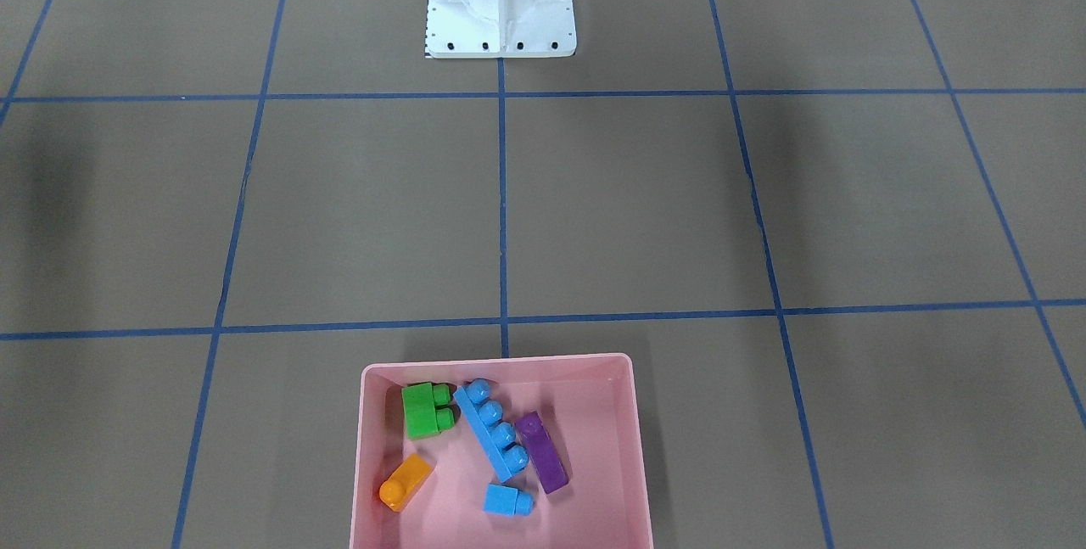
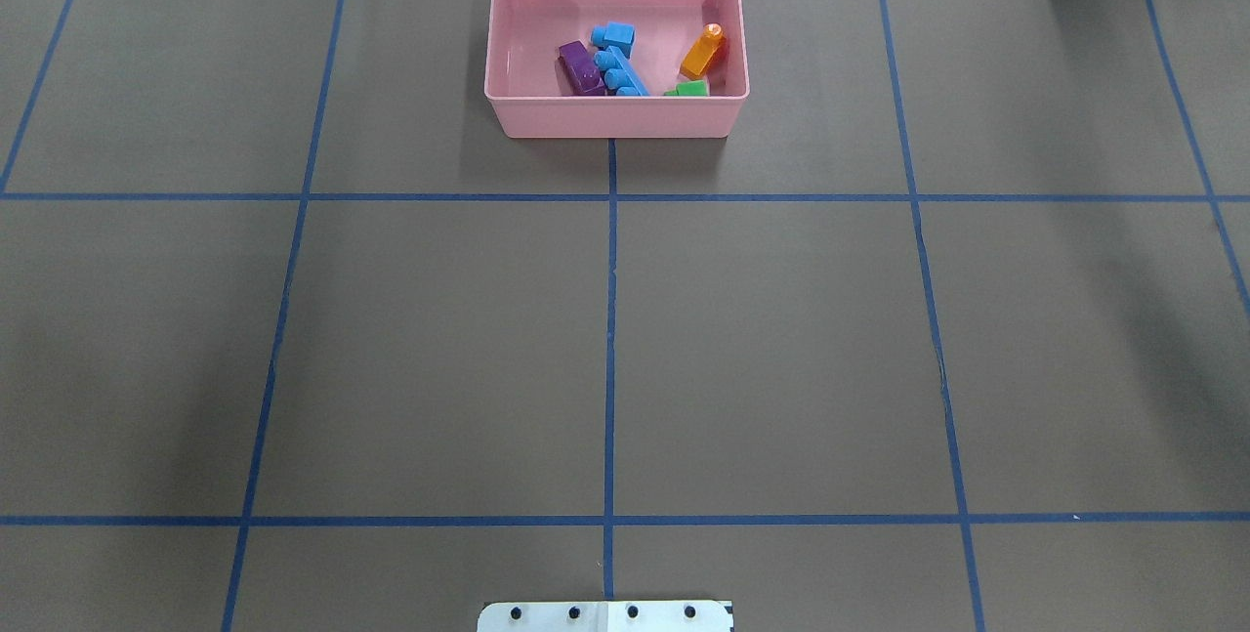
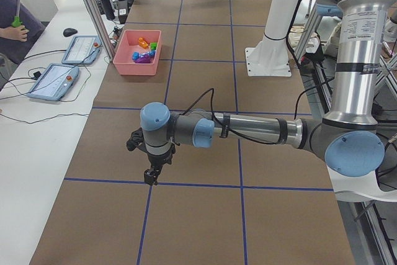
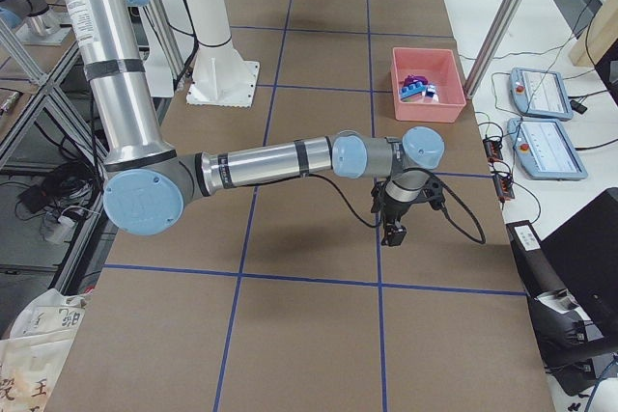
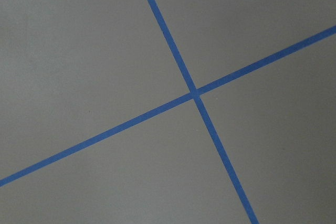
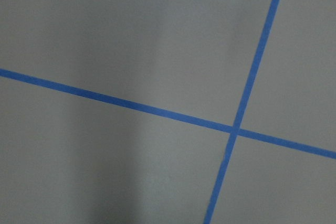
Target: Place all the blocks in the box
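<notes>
The pink box sits at the table's far edge from the robot, and five blocks lie inside it: a green one, a long blue one, a purple one, an orange one and a small blue one. From overhead the box shows the same blocks. My left gripper hangs over a tape crossing, far from the box; I cannot tell its state. My right gripper hangs likewise over bare table; I cannot tell its state either. Both wrist views show only tape lines.
The white robot base stands at the table's middle on the robot's side. Two teach pendants lie on the white bench beyond the box, and a person's hand is near them. Blue tape divides the brown tabletop into squares.
</notes>
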Motion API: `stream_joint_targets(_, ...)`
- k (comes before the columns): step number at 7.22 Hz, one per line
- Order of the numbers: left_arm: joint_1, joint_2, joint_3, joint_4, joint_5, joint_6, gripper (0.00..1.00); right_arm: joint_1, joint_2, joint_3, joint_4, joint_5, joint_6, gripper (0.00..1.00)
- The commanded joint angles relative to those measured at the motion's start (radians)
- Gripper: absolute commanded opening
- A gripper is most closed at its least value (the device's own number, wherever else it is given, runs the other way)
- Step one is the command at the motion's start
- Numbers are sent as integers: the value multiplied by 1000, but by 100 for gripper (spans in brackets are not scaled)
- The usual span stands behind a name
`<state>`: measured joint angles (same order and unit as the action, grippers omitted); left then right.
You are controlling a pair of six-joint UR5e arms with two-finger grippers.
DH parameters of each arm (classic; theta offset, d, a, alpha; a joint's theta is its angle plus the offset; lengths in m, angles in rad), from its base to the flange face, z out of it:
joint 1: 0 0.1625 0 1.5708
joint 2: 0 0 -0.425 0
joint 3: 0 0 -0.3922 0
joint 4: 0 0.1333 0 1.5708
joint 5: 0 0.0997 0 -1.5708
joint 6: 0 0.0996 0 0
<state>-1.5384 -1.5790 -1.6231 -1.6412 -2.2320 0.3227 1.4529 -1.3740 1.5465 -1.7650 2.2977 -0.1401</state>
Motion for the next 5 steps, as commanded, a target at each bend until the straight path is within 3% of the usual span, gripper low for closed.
stream_joint_targets(1, -31, 17, 0, -5, -1, -22, 100, 70, -110, 29, 35, 11, 5, 100)
stream_joint_targets(3, -31, 16, 5, -2, -8, -139, 100, 115, -224, 159, 35, 69, 7, 100)
stream_joint_targets(5, -29, 14, 12, 1, -11, -182, 100, 150, -368, 341, 35, 71, 31, 100)
